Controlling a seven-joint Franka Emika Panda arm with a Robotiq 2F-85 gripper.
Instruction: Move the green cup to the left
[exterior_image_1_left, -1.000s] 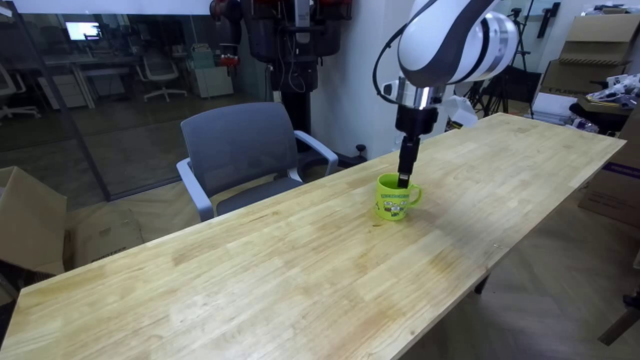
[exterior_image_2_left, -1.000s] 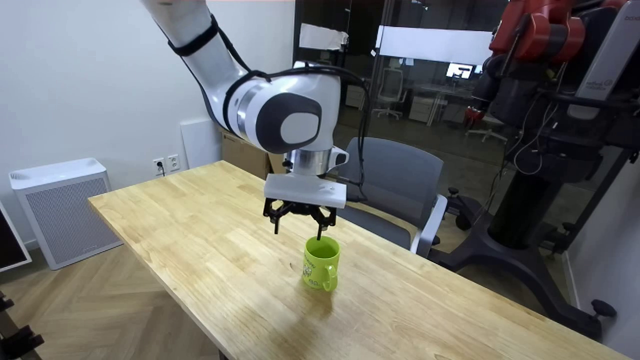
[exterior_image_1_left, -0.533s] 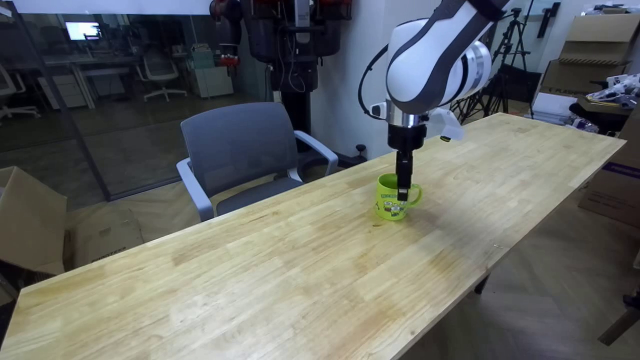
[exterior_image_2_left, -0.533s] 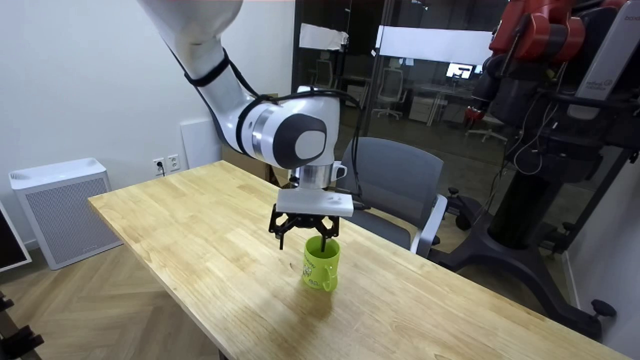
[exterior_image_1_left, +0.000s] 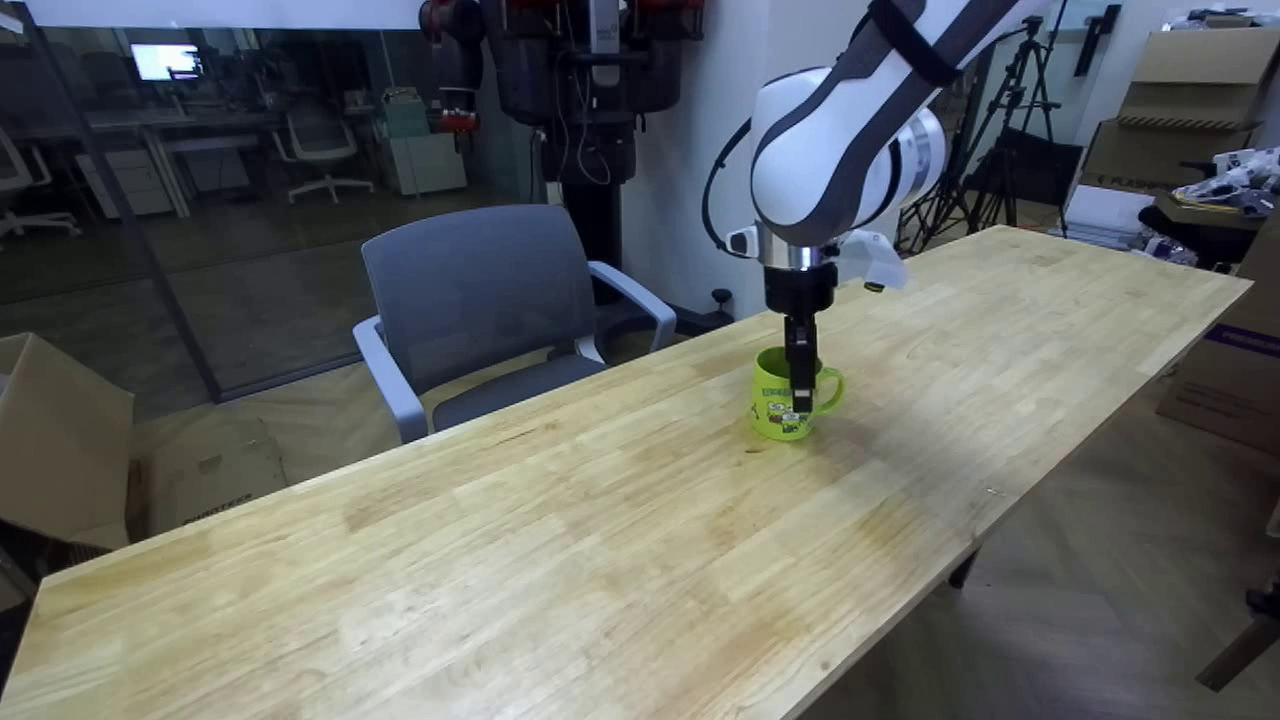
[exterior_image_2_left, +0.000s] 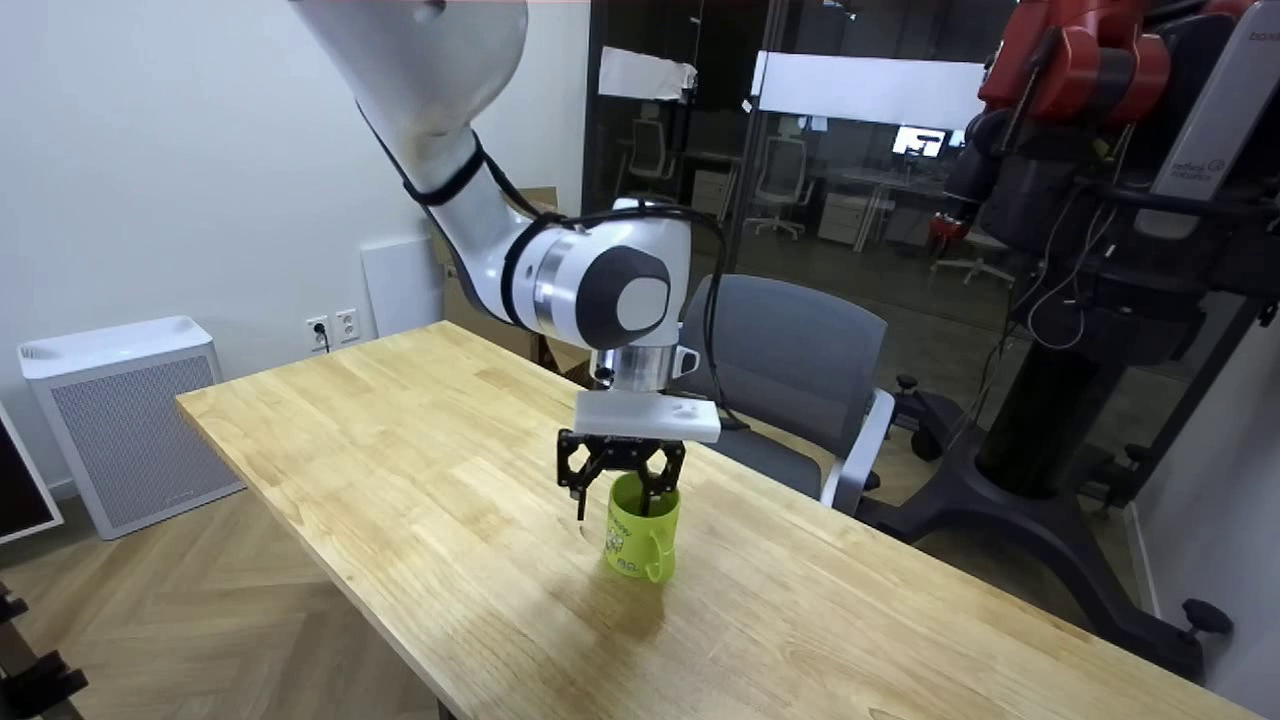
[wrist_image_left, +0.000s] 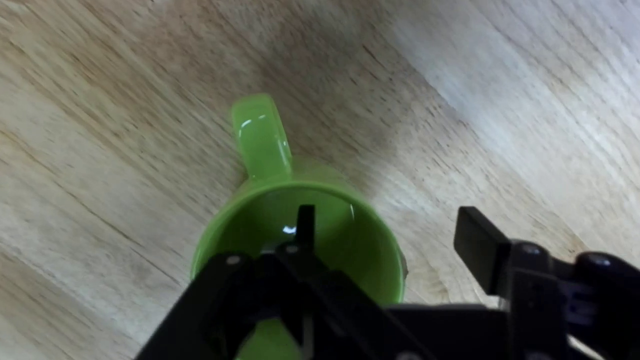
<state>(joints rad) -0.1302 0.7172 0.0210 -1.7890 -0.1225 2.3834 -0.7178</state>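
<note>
The green cup (exterior_image_1_left: 772, 412) stands upright on the wooden table, and it also shows in an exterior view (exterior_image_2_left: 632, 550). In the wrist view the cup (wrist_image_left: 352, 240) is seen from above, its handle pointing to the top. My gripper (wrist_image_left: 388, 222) is open and points down. One finger is over or inside the cup's mouth; the other is outside, beyond the wall. The cup's wall lies between the fingers, with a gap to the outer finger. In both exterior views the gripper (exterior_image_2_left: 613, 514) (exterior_image_1_left: 802, 402) is low at the cup's rim. The cup's lower part is hidden in the wrist view.
The wooden table (exterior_image_1_left: 560, 540) is long, and its edge runs past a grey chair (exterior_image_1_left: 480, 290) at its side. A red and black robot (exterior_image_2_left: 1090, 200) stands behind the chair. A white air purifier (exterior_image_2_left: 140, 420) stands on the floor by the wall.
The arm has come down and shifted slightly. The gripper has lowered so one finger reaches into the cup's mouth and the other is beside it. The cup has not moved.
</note>
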